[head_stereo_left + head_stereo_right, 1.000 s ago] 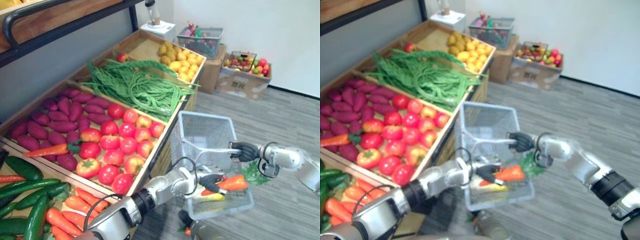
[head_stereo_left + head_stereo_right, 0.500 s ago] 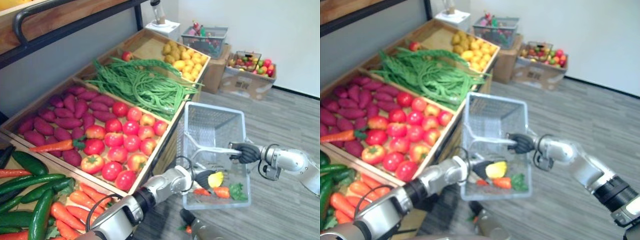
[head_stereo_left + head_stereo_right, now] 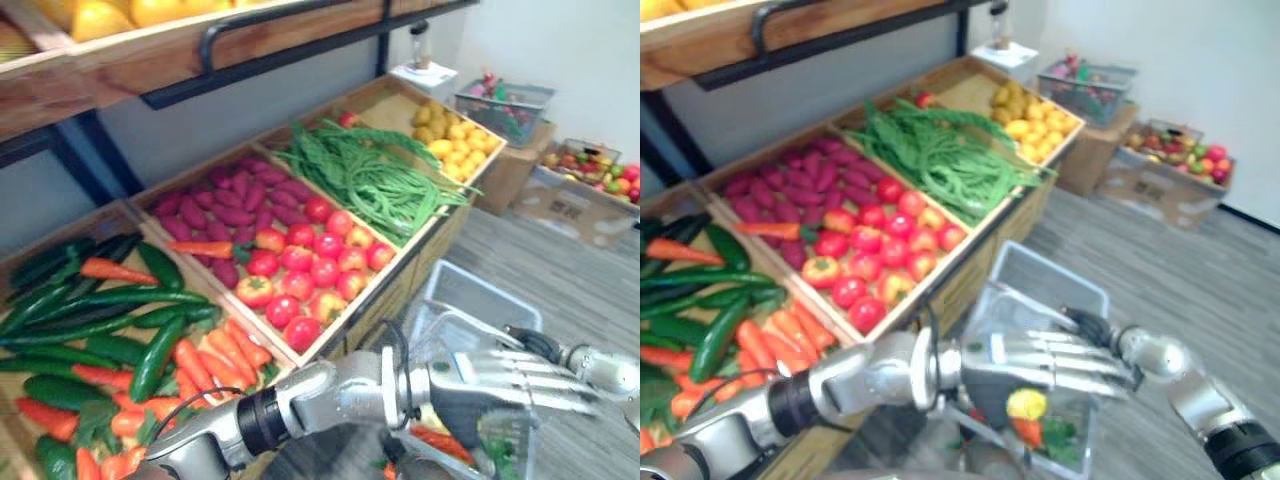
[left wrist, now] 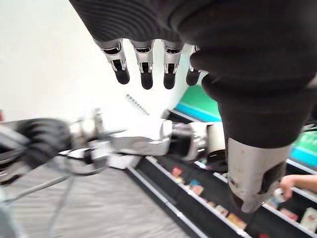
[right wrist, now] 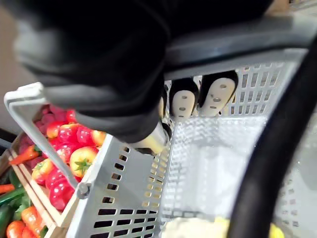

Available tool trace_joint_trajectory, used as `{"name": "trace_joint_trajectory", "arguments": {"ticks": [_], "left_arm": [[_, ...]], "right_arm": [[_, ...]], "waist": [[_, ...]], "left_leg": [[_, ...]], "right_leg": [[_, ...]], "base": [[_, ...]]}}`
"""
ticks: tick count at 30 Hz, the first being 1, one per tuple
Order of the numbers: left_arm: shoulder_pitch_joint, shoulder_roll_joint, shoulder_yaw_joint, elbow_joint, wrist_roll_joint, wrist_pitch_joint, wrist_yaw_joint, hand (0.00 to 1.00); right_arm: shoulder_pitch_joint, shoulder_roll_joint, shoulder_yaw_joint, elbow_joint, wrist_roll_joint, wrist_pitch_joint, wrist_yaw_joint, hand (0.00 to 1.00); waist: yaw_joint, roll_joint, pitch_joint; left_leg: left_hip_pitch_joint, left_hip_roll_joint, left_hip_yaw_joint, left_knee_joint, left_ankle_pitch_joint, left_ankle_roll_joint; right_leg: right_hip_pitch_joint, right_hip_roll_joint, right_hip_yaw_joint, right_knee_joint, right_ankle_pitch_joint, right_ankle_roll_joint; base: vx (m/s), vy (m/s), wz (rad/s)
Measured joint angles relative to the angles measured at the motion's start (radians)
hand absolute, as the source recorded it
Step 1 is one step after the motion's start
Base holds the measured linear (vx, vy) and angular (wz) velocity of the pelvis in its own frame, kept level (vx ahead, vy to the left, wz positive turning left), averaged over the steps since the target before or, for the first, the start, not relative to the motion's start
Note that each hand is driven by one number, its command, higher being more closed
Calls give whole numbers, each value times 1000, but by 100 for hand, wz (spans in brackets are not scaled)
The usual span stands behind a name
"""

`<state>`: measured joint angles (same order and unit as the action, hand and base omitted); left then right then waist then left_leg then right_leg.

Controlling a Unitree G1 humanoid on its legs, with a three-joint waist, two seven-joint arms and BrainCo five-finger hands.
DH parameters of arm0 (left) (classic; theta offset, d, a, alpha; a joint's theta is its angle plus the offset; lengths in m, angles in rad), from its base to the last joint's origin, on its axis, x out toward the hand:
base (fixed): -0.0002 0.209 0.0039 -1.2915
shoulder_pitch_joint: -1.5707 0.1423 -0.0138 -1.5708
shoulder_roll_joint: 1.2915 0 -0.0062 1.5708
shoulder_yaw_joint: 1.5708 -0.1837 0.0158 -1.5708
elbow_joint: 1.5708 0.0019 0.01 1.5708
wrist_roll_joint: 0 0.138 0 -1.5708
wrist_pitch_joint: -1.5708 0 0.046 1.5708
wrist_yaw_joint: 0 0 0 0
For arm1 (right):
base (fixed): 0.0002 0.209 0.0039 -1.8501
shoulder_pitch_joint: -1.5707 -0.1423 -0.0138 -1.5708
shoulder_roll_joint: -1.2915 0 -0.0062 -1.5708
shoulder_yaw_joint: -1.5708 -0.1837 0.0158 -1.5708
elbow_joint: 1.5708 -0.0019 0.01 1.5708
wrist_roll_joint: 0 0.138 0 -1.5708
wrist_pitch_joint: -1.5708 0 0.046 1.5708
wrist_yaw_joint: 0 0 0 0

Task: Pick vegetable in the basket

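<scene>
The left hand (image 3: 505,385) hovers above the basket (image 3: 470,298), palm down. Its fingers (image 4: 143,69) are straight and spread, with the thumb set apart, and they hold nothing. The right hand (image 3: 1090,326) is at the right side of the basket, and its fingers are curled around the handle (image 5: 44,129), so this hand carries the basket and is not free.

Inside the basket there is already a carrot (image 3: 1028,431) on the floor of it, with a yellow piece (image 3: 1026,404) just beside it, both below the open left hand.

The vegetables that remain lie on the stand (image 3: 385,295), all to the left of the basket. The nearest ones are the carrots (image 3: 215,352) in the near crate, next to the cucumbers (image 3: 110,325); the tomatoes (image 3: 315,270) are in the next crate, a little farther. From the left hand the carrots lie to the left and somewhat nearer to the robot. Their long axis seems to run from far left to near right, so more or less across the reach of the arm.

I think the next pick belongs to the left hand, because it is empty and on the stand's side. It would need to swing left and turn the fingers across a carrot before closing
</scene>
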<state>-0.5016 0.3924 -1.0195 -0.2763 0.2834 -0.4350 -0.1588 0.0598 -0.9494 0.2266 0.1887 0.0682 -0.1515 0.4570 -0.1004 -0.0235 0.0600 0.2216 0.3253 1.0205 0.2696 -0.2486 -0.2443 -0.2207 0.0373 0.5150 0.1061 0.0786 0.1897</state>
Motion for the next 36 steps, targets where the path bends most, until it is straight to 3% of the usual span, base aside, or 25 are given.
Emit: {"name": "trace_joint_trajectory", "arguments": {"ticks": [3, 9, 13, 15, 19, 22, 24, 29, 36], "left_arm": [[20, 40, -10, -65, -68, -3, -2, 0], [59, 119, -1, -186, -162, 1, 2, 0], [163, 143, 101, -277, -213, 1, 25, 0], [260, 138, 217, -324, -240, 1, 48, 0], [485, 92, 503, -365, -240, 1, 125, 0], [634, -4, 720, -360, -222, 11, 222, 0], [709, -118, 869, -323, -221, 31, 292, 0], [769, -270, 1080, -126, -190, 91, 419, 0], [784, -309, 1256, 256, -131, 180, 538, 0]], "right_arm": [[45, 40, -53, 46, -33, 2, -17, 100], [144, 199, -223, 195, -69, 5, -71, 100], [201, 391, -393, 356, -69, 6, -145, 100], [204, 479, -498, 476, -70, 7, -216, 100], [186, 618, -684, 727, -108, 8, -352, 100], [151, 706, -761, 881, -107, 9, -432, 100], [137, 764, -791, 961, -106, 17, -461, 100], [140, 806, -799, 1041, -103, 41, -499, 100], [159, 813, -717, 1011, -96, 40, -521, 100]], "waist": [[6, -4, -13], [30, -19, -34], [52, -23, -62], [53, -24, -62], [88, -41, -70], [110, -46, -74], [118, -43, -77], [130, -43, -85], [119, -50, -88]], "left_leg": [[-32, -2, -58, 0, 5, 10], [-118, -26, -213, -9, 33, 51], [-180, -62, -342, -41, 63, 87], [-212, -98, -433, -71, 91, 104], [-239, -163, -577, -178, 165, 116], [-241, -209, -674, -322, 253, 115], [-256, -219, -736, -372, 303, 123], [-286, -221, -799, -369, 319, 143], [-275, -220, -841, -372, 320, 145]], "right_leg": [[2, -24, -46, -2, -1, -2], [22, -96, -172, -22, -1, -2], [46, -153, -281, -40, -2, -2], [72, -193, -360, -49, -21, -4], [104, -246, -487, -63, -53, -8], [102, -262, -559, -79, -53, -8], [103, -260, -614, -90, -53, -8], [115, -258, -669, -93, -46, -11], [156, -257, -717, -95, -69, -42]], "base": [[-40, -3, 59], [-51, -9, 68], [-39, 9, 95], [-36, 19, 125], [-17, 16, 105], [7, -10, 74], [62, -11, 64], [61, 0, 36], [13, 3, 18]]}}
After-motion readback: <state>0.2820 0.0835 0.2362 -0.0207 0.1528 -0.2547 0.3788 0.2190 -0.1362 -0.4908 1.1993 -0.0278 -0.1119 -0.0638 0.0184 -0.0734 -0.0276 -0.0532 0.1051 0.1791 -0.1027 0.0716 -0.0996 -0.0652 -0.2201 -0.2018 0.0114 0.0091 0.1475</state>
